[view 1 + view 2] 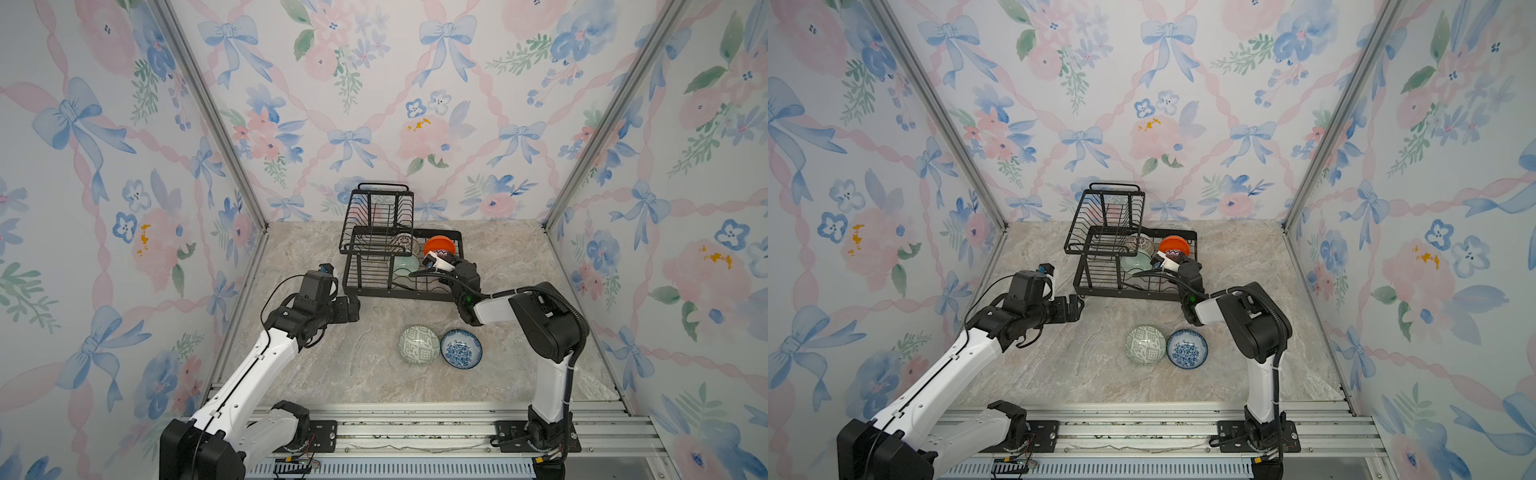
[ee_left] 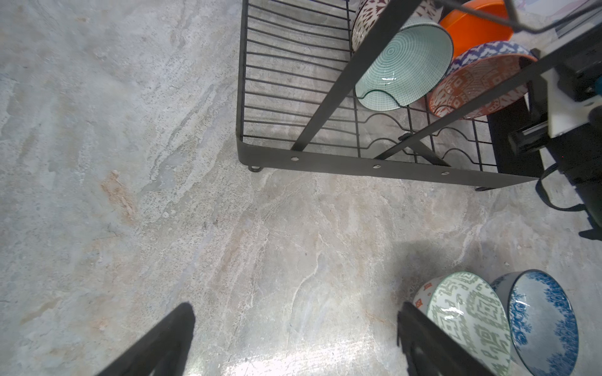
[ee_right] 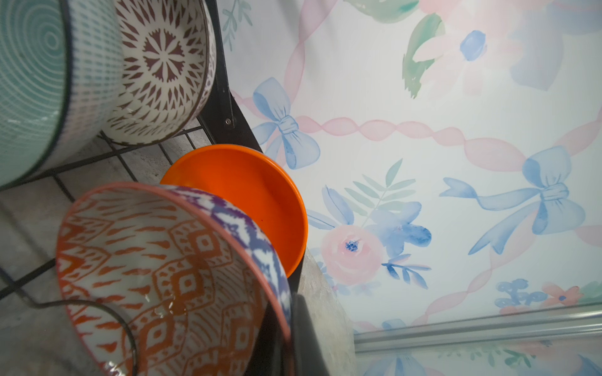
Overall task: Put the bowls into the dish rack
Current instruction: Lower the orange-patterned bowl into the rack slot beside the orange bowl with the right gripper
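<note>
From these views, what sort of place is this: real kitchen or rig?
Likely a staged robot test cell: wallpapered panels in aluminium framing, arms bolted to a base rail, a dish rack on a marble-look tabletop.

Dish rack (image 2: 358,161): mint bowl (image 2: 404,62), orange-patterned bowl (image 2: 475,88) on edge.
Counter (image 2: 130,162): grey-green bowl (image 2: 469,322) beside blue bowl (image 2: 544,322).
My left gripper (image 2: 294,309): spread wide.

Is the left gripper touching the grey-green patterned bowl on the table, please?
Apart. Both top views show a stretch of bare table between the open left gripper and the grey-green patterned bowl.
</note>
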{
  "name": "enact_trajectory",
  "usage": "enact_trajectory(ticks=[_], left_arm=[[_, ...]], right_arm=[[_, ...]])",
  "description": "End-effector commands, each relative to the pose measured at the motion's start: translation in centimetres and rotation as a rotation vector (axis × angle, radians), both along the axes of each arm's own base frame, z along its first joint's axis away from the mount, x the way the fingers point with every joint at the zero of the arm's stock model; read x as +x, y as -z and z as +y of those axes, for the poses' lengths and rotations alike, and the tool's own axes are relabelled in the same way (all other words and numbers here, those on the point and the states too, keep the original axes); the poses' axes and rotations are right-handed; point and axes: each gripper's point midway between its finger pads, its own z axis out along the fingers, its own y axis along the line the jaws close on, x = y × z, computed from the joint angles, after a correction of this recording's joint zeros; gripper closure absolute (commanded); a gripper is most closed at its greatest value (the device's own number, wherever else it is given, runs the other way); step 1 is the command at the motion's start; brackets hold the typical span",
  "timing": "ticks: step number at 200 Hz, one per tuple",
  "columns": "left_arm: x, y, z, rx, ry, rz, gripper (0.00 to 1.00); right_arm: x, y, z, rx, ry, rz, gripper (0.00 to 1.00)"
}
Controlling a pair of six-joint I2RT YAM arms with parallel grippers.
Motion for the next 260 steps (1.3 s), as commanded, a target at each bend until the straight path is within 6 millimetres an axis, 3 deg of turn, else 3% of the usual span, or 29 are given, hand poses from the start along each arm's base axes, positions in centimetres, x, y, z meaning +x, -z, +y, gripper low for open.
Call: enact_trajectory(ticks=[1, 145, 186, 260], left_arm=[[-0.56, 0.60, 0.40, 0.002, -0.014, 0.017, 0.02], [-0.94, 0.90, 0.67, 0.002, -0.024, 0.018, 0.02], [-0.91, 1.02, 0.66, 0.004, -0.023, 0.022, 0.02], [-0.80, 0.94, 0.66, 0.007, -0.019, 0.021, 0.02]], right_arm=[[0.05, -2.01, 0.50, 0.069, -0.013, -0.021, 1.00], [0.45, -1.96, 0.41, 0.101, -0.002, -0.005, 1.00], [0.39, -1.82, 0.33, 0.096, 0.000, 0.004, 0.88], [0.50, -2.00, 0.30, 0.099, 0.004, 0.000, 0.77]])
